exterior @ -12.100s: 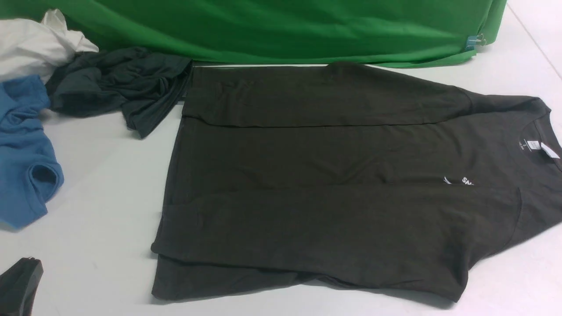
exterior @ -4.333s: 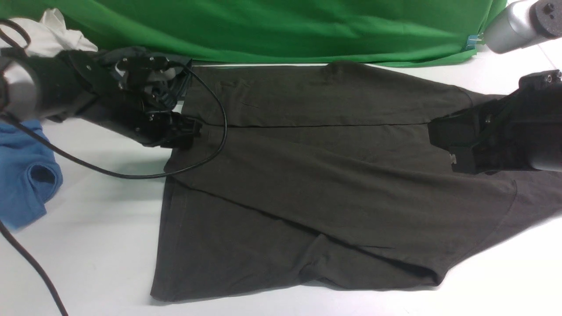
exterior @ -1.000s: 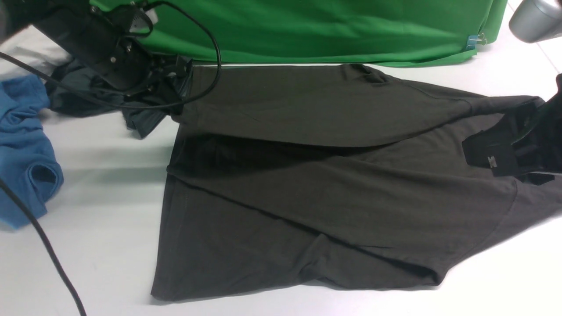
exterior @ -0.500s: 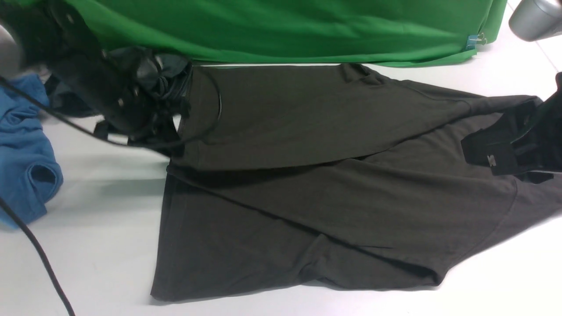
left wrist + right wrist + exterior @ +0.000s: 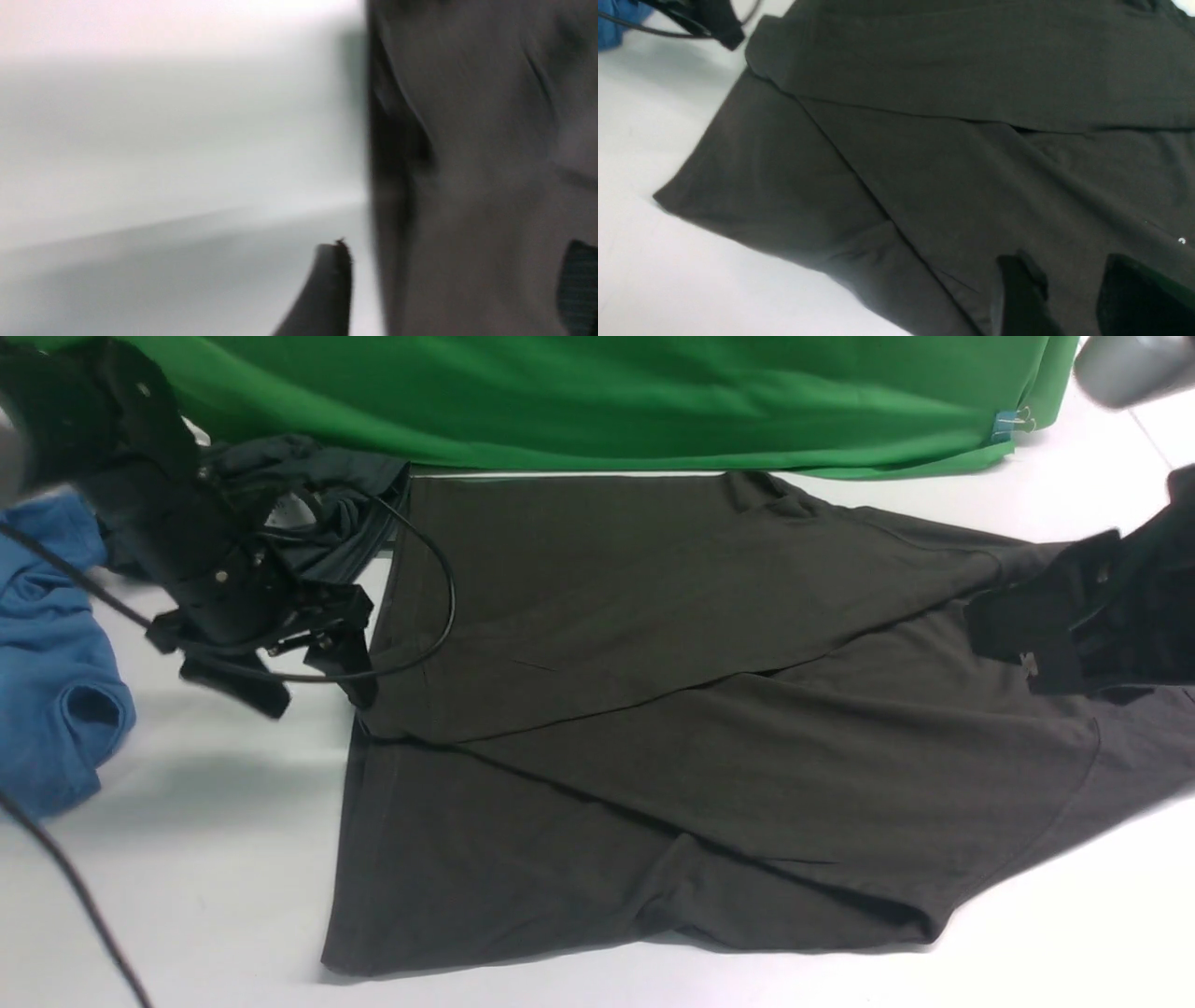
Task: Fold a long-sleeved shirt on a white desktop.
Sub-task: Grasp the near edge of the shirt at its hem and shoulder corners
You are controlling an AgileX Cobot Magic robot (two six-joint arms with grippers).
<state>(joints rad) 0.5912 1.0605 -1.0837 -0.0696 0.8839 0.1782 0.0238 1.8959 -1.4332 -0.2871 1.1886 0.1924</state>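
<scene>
The long-sleeved shirt [image 5: 653, 728] lies flat on the white desktop [image 5: 215, 859], hem to the left. Its far part is folded over the middle. My left gripper [image 5: 285, 672] hovers at the hem's left edge, jaws wide apart and empty. In the blurred left wrist view the shirt [image 5: 467, 140] edge runs between the gripper's [image 5: 453, 284] fingers, over the desktop [image 5: 163, 140]. My right gripper [image 5: 1022, 639] sits high over the shirt's collar end. In the right wrist view that gripper [image 5: 1073, 289] has its jaws apart with flat shirt [image 5: 924, 163] showing between them.
A bright blue shirt [image 5: 51, 691] lies at the left edge and a slate-grey garment [image 5: 317, 513] behind my left arm. A green backdrop [image 5: 607, 401] lines the far side. A black cable [image 5: 439, 607] loops from the left arm over the hem.
My left gripper came down and toward the near side, laid the far flap over the shirt's middle, and opened. The right gripper shifted slightly left.
</scene>
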